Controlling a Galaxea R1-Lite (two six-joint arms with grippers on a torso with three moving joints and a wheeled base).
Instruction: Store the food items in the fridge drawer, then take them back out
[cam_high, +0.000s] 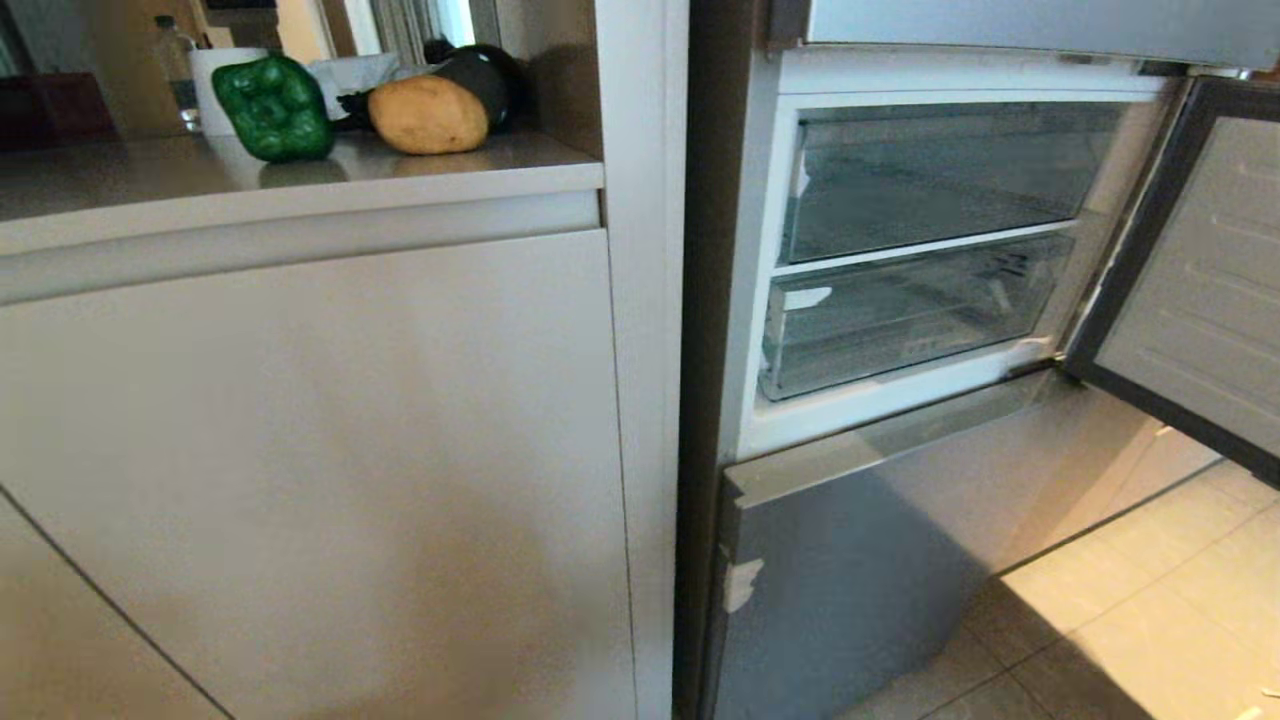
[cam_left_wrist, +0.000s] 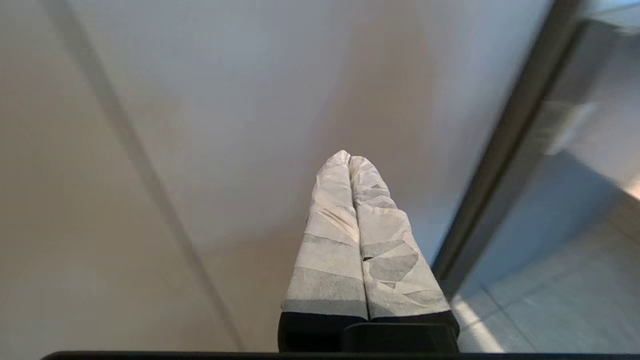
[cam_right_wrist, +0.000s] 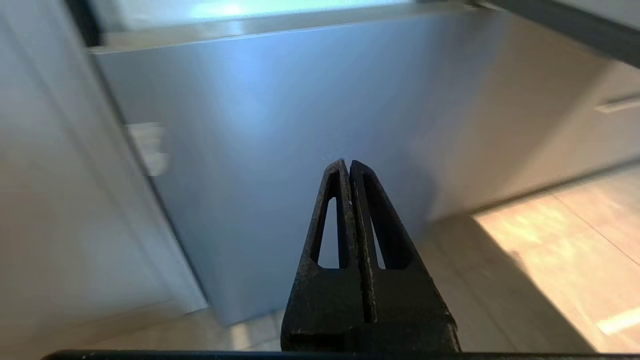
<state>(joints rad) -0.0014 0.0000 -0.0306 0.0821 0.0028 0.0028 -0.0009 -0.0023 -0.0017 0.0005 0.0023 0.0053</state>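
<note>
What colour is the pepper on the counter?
Dark glossy green; the bell pepper shows best in the head view.

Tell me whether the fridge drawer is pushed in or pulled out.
Pushed in: the fridge drawer sits back inside the fridge, its front barely past the frame.

Closed right pincer (cam_right_wrist: 348, 162) facing silver-grey door (cam_right_wrist: 260, 150)

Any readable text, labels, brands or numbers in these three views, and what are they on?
No text can be read in any view.
Lower clear fridge drawer: dark marks on its front, too blurred to read.
White patch on the silver-grey fridge door: blank or illegible.
Green bell pepper, potato, countertop: no labels.
</note>
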